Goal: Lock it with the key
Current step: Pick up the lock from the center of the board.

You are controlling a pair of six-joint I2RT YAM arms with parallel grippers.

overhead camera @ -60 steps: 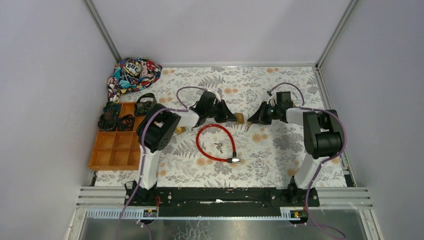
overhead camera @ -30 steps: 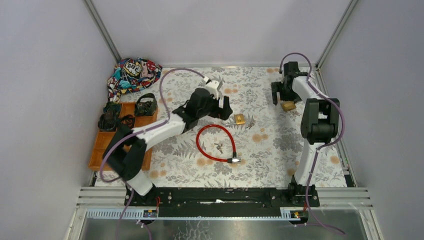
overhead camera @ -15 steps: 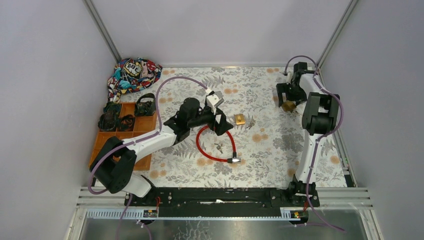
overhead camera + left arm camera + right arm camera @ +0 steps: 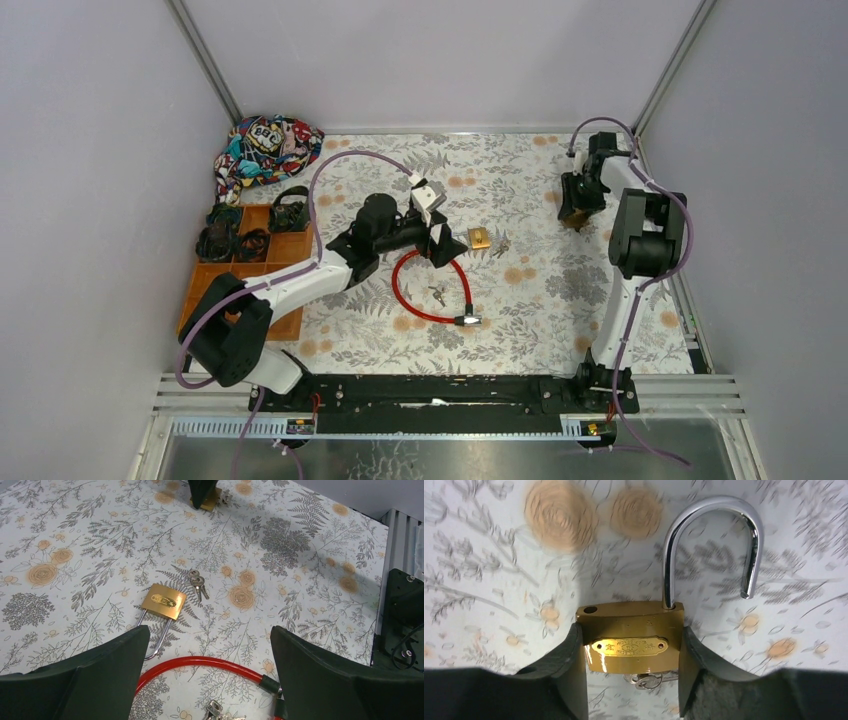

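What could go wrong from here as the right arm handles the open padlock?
The right jaws pinch the brass padlock only by its smooth sides, so it may twist or slip when its open shackle is pushed home. The key at its lower edge sits between the jaws and could get knocked. The left jaws hang open over a second padlock beside the red cable lock, which might snag.

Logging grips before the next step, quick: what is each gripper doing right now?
Left gripper: open, holding nothing.
Right gripper: closed on the brass padlock, whose shackle is open.
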